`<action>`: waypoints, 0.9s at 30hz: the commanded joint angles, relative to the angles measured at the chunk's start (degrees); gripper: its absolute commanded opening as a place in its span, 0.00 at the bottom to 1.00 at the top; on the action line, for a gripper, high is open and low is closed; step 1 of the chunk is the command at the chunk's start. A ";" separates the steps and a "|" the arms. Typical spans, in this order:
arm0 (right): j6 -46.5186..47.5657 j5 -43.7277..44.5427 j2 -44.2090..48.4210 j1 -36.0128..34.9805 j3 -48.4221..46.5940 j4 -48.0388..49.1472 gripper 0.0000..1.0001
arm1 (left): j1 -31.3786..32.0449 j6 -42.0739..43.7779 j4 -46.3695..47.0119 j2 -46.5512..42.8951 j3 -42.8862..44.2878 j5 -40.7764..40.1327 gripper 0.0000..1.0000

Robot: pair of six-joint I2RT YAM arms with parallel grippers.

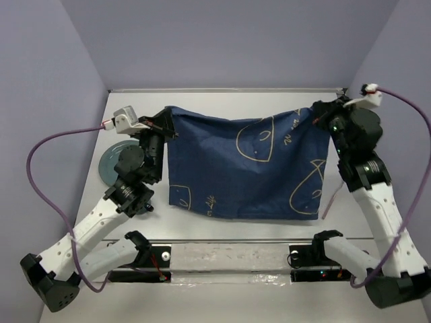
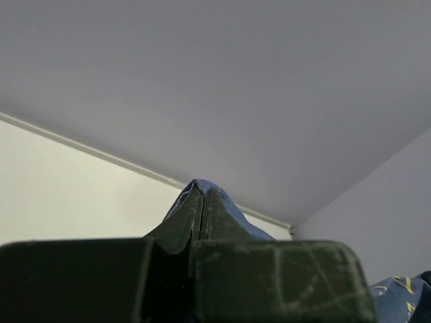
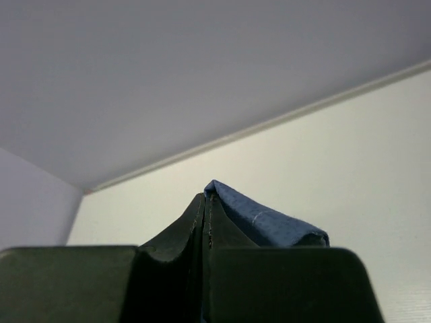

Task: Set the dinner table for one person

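Black fingertips fill the bottom of both wrist views, each pair pressed together on a pinched corner of fabric. The left gripper (image 2: 203,196) and the right gripper (image 3: 205,200) are both clenched on a dark blue cloth printed with yellow fish outlines (image 1: 246,161). In the overhead view the left holds the cloth's upper-left corner and the right its upper-right corner.

The cloth's top edge sags slightly between the two grips. Its lower edge lies toward the bottom centre of the frame, just above the arms' mounting rail.

The large white matte dinner table (image 1: 222,99) runs beneath everything and shows bare along the upper edge and down both sides of the cloth. A round grey-blue plate (image 1: 108,165) sits at centre left, partly hidden behind the left arm and clear of the cloth. A thin reddish-brown stick (image 1: 331,200) lies at centre right, just off the cloth's right edge; what it is cannot be told.

The step in hand appears to be spreading the cloth as a place mat. The next move likely calls for both arms to lower in step, keeping the top edge taut until the fabric lies flat. Only then should the fingers part. Uneven lowering could leave folds, or drag the cloth toward the plate.
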State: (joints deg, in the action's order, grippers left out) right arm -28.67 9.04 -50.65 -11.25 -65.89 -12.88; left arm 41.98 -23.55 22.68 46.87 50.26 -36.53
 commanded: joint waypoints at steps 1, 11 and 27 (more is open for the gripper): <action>2.91 -0.17 -9.17 0.26 -0.64 4.96 0.00 | -4.52 2.11 4.57 4.71 1.94 -0.84 0.00; 3.00 -5.61 -27.65 4.48 -22.31 5.43 0.00 | -27.54 -4.83 -1.05 19.82 17.84 21.14 0.00; -1.30 -7.02 -14.12 4.48 14.17 12.87 0.00 | -32.22 -16.08 5.09 8.06 -13.23 32.75 0.00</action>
State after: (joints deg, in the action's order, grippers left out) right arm -27.38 0.51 -64.66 -7.88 -69.95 -5.43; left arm 10.90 -34.04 21.98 57.34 53.32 -3.36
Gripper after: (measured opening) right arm 0.011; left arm 0.017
